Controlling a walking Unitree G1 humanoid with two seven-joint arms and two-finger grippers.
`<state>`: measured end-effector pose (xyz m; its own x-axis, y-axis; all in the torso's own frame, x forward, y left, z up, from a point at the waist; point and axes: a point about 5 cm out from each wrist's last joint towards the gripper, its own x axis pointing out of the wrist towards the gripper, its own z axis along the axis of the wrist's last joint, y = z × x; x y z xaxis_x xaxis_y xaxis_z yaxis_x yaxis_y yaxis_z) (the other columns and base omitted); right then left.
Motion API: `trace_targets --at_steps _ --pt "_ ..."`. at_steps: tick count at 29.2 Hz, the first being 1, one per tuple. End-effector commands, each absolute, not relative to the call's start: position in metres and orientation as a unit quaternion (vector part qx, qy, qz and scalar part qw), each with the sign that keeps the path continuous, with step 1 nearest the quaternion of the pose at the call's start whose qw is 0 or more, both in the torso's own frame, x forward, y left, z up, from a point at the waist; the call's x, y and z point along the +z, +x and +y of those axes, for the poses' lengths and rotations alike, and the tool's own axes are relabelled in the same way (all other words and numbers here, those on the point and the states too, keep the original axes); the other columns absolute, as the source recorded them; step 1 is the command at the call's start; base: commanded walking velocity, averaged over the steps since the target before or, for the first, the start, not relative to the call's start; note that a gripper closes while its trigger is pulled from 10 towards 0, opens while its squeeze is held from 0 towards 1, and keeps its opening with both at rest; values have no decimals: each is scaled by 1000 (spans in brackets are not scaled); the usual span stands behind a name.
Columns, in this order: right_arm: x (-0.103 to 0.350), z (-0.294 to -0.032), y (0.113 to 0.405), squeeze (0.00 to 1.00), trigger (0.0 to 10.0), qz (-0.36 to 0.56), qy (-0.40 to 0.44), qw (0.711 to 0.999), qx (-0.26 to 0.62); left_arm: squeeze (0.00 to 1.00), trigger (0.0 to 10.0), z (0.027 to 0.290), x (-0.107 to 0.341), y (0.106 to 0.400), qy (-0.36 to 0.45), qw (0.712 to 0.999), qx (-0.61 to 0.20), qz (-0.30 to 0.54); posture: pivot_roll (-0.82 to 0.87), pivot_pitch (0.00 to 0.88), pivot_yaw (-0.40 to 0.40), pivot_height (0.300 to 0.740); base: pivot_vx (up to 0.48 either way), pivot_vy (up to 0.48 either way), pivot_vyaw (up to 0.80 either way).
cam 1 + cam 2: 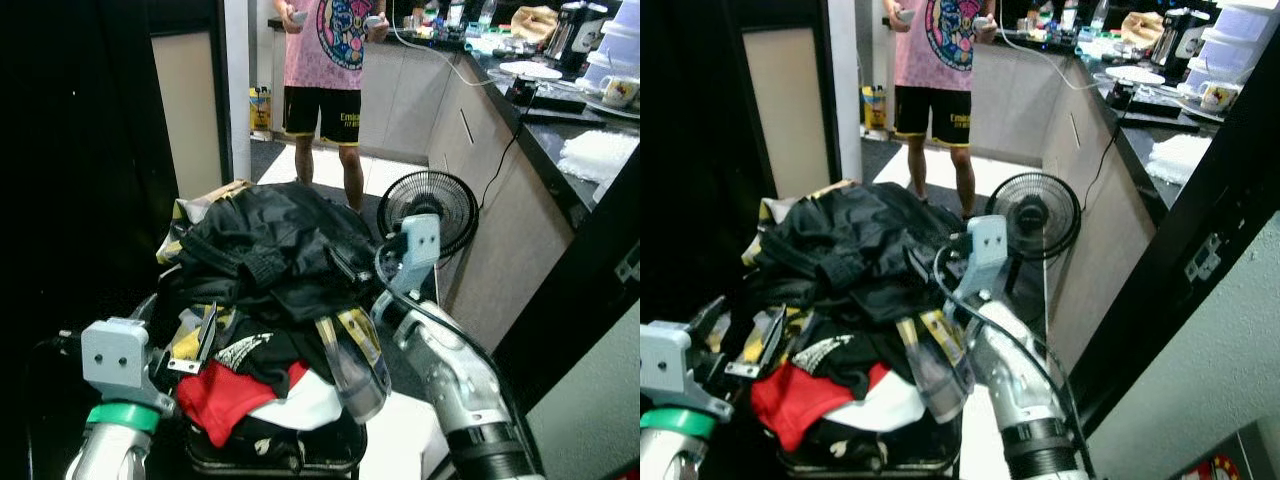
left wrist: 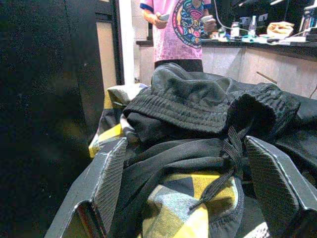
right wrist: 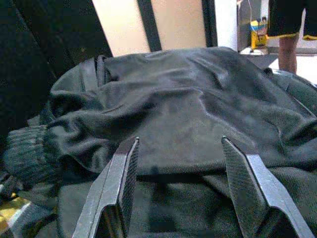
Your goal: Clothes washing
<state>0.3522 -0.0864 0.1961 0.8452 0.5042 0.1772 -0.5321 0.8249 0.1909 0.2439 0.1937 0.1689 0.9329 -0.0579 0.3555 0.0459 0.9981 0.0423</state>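
Note:
A heap of clothes (image 1: pixel 262 300) fills a black basket (image 1: pixel 270 455) right in front of me. On top lies a black jacket (image 1: pixel 270 235); a red garment (image 1: pixel 225 395) and a white one sit at the near side. My left gripper (image 1: pixel 135 332) is open at the heap's near left, its fingers (image 2: pixel 111 173) spread either side of black cloth and a yellow patterned piece (image 2: pixel 198 198). From the right side of the heap my right gripper (image 1: pixel 345 262) reaches in, open, its fingers (image 3: pixel 124 168) close over the black jacket (image 3: pixel 188 114).
A person in a pink shirt (image 1: pixel 335 60) stands at the back holding two controllers. A black floor fan (image 1: pixel 430 205) stands just right of the basket. A dark kitchen counter (image 1: pixel 560 130) with dishes runs along the right. A dark door (image 1: pixel 80 150) closes off the left.

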Motion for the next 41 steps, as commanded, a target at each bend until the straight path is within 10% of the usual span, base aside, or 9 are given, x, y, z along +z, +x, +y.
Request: trace_targets --at_steps 1,14,15,21,22,25,26,41 --pt "195 -88 352 1000 10000 -57 115 955 268 0 10000 194 164 243 14 985 -25 -167 53 31 -34 740 0 0 0" --pt "162 -71 384 918 10000 68 150 968 187 0 10000 186 165 246 12 987 -59 -150 59 58 -9 740 0 0 0" --pt "160 -69 386 0 10000 80 155 968 177 0 10000 187 166 245 15 987 -60 -149 63 59 -7 740 0 0 0" --pt "166 -61 388 0 10000 73 172 964 188 0 10000 188 167 246 17 987 -60 -149 67 59 -5 740 0 0 0" --pt "169 -57 388 0 5176 66 174 963 196 0 10000 188 168 246 17 987 -60 -150 67 55 -3 740 0 0 0" --pt "171 -55 389 0 5176 61 175 962 201 0 10000 188 168 246 17 987 -61 -150 67 55 -3 740 0 0 0" --pt "172 -52 389 0 0 55 176 960 209 0 10000 188 168 247 18 987 -61 -149 68 54 -3 740 0 0 0" --pt "184 -45 387 0 0 19 191 952 237 0 10000 189 170 250 24 987 -59 -149 74 50 -2 740 0 0 0"
